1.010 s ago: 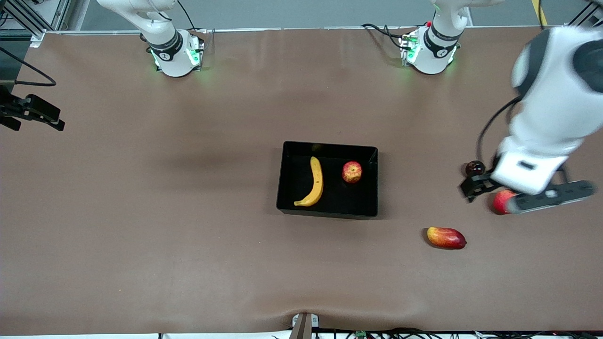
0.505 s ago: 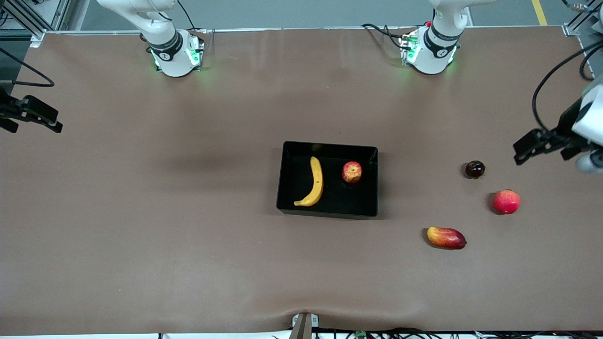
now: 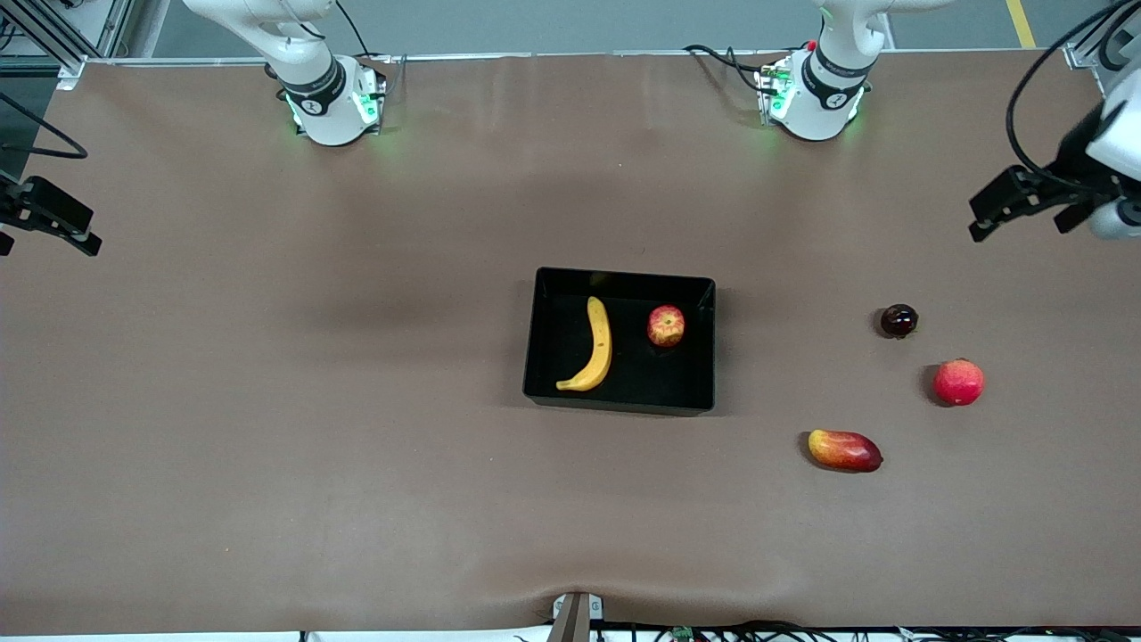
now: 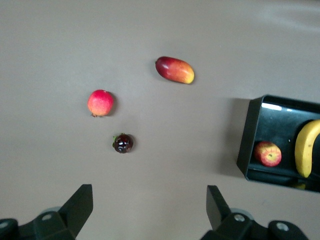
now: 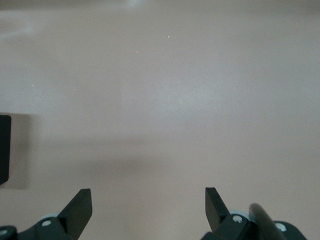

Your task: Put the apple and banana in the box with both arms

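Note:
The black box (image 3: 533,332) sits mid-table. The yellow banana (image 3: 595,356) and the red, yellow-streaked apple (image 3: 666,325) lie in it, apart from each other. My left gripper (image 3: 1021,221) is open and empty, up in the air over the table's edge at the left arm's end. Its wrist view shows its open gripper (image 4: 150,200), the box (image 4: 247,135), the apple (image 4: 267,153) and part of the banana (image 4: 307,147). My right gripper (image 3: 49,242) is open and empty over the table's edge at the right arm's end. Its wrist view shows its open gripper (image 5: 149,202) over bare table and a corner of the box (image 5: 4,150).
Three loose fruits lie between the box and the left arm's end: a small dark round fruit (image 3: 898,320), a plain pinkish-red round fruit (image 3: 958,382) and a red-yellow mango-like fruit (image 3: 844,449), nearest the front camera. All three also show in the left wrist view (image 4: 123,143).
My left arm has swung from over the loose fruits out to the table's edge at its own end. My right gripper has drifted slightly outward. The fruits and box have not moved.

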Tool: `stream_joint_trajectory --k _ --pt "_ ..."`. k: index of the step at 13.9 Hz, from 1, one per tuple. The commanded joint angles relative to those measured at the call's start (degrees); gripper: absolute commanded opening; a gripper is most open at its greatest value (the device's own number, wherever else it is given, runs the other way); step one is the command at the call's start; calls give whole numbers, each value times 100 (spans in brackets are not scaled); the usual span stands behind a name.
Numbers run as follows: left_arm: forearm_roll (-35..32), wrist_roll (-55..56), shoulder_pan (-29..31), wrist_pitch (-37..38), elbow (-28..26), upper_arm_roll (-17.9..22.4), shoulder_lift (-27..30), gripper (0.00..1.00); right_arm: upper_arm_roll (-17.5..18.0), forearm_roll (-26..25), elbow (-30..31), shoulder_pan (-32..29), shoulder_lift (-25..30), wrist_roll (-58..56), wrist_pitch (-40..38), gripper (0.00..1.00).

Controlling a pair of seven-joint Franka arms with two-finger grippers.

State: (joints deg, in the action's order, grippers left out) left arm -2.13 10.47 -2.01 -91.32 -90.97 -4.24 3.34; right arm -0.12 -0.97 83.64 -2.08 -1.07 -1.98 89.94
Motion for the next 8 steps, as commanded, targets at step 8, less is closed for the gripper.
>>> stream_joint_trajectory --k 8 --pt "134 -186 -63 -26 -9 177 -35 100 73 -70 -67 147 -122 -31 -37 100"
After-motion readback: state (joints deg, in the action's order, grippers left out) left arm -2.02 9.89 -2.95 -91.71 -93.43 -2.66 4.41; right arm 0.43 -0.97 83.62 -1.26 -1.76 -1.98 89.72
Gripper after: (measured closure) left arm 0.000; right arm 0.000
